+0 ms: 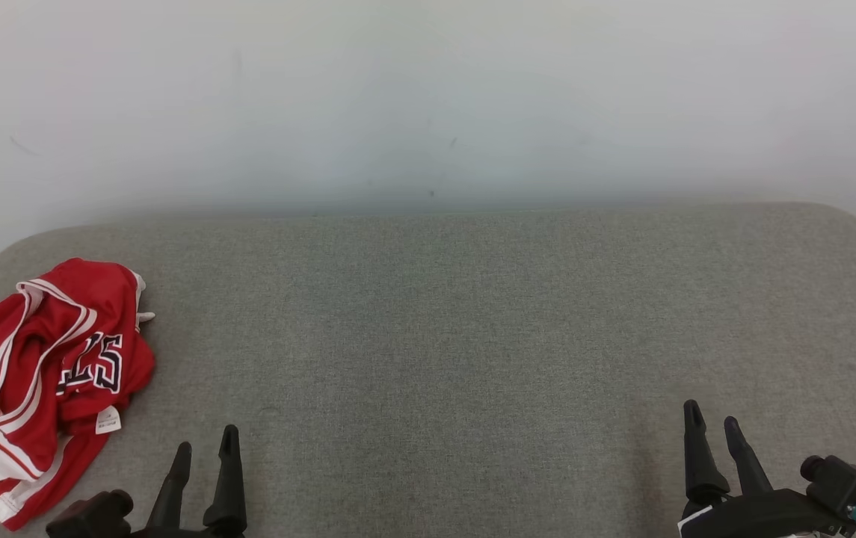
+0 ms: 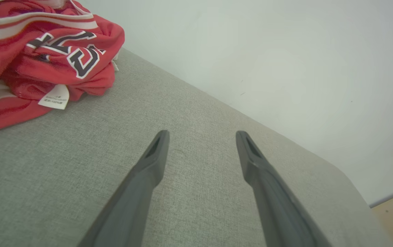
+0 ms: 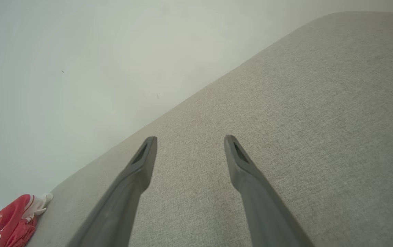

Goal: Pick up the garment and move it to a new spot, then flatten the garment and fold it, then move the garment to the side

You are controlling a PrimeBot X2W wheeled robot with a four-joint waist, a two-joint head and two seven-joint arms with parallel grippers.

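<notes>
Left gripper (image 1: pixel 207 437): we saw its fingers spread wide, holding nothing, at the cushion's (image 1: pixel 435 336) near edge.
Right gripper (image 1: pixel 710 412): likewise spread and empty, near the right corner.
Garment (image 1: pixel 39 373): crumpled at the left edge, apart from the left gripper.
Room: open cushion ran rightward; a wall (image 1: pixel 428 97) lined the far edge.

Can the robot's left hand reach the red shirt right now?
Probably yes. The left gripper is open and sits near the crumpled red shirt, with just bare grey cushion between them and nothing blocking.
</notes>
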